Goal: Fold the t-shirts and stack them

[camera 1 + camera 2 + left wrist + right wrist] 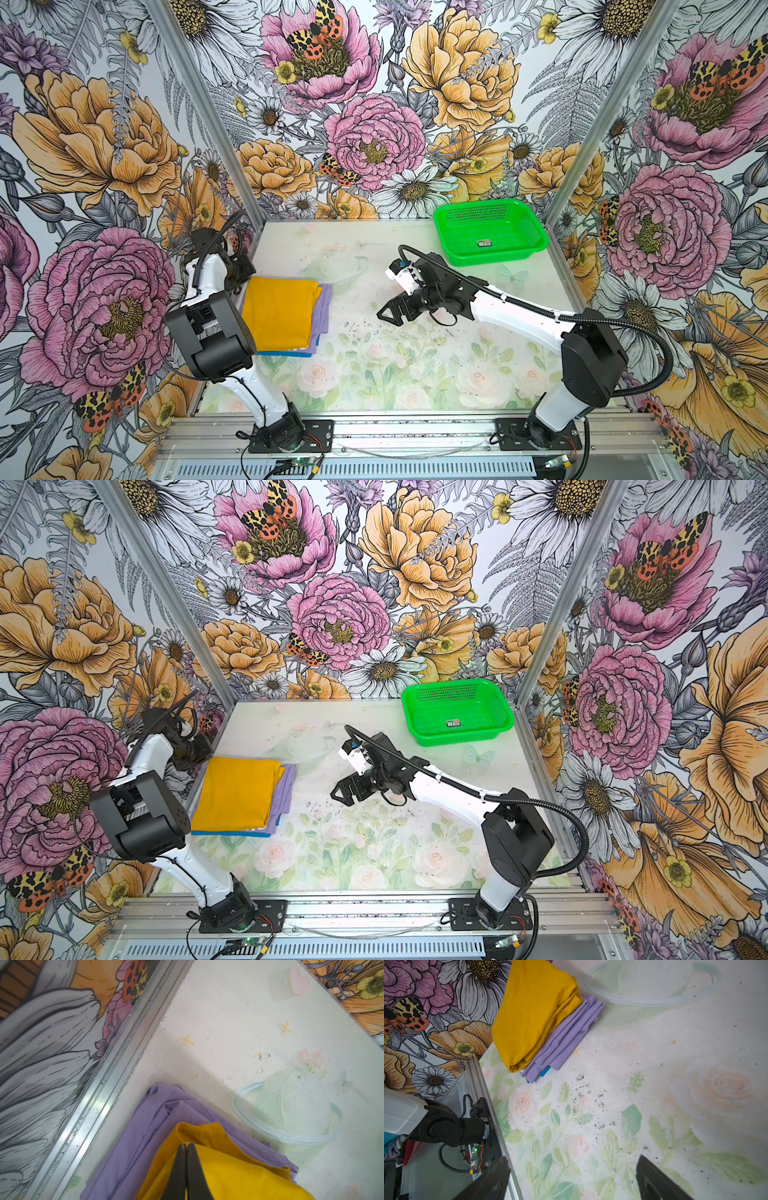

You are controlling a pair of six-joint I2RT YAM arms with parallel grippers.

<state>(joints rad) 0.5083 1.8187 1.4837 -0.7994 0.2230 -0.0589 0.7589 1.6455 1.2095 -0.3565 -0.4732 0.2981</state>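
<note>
**Item 1: t-shirts, stack of three, folded.**
- Place: left-centre of both top views, on the table, close to the aluminium rail along the table's left edge.
- Top layer: mustard-yellow tee, a smooth, rough rectangle.
- Middle layer: lavender tee. Its folded edges show past the right side and lower right corner of the yellow one.
- Bottom layer: blue tee. Only a thin strip shows along the lower edge of the stack.

**Item 2: left gripper.**
- In both top views it is at the upper left corner of the stack.
- In the left wrist view the fingers are drawn together with a hairline between them, and the tips are over a corner of the mustard-yellow tee.
- Whether any cloth is nipped between them is hard to tell from this angle.

**Item 3: right gripper.**
- Place: centre of both top views, well apart from the stack, above bare table.
- The fingers are spread wide with nothing between them.

**Item 4: green mesh basket.**
- Place: upper right of the table in both top views, upright and well apart from the stack.
- A small label lies on its floor.
</note>
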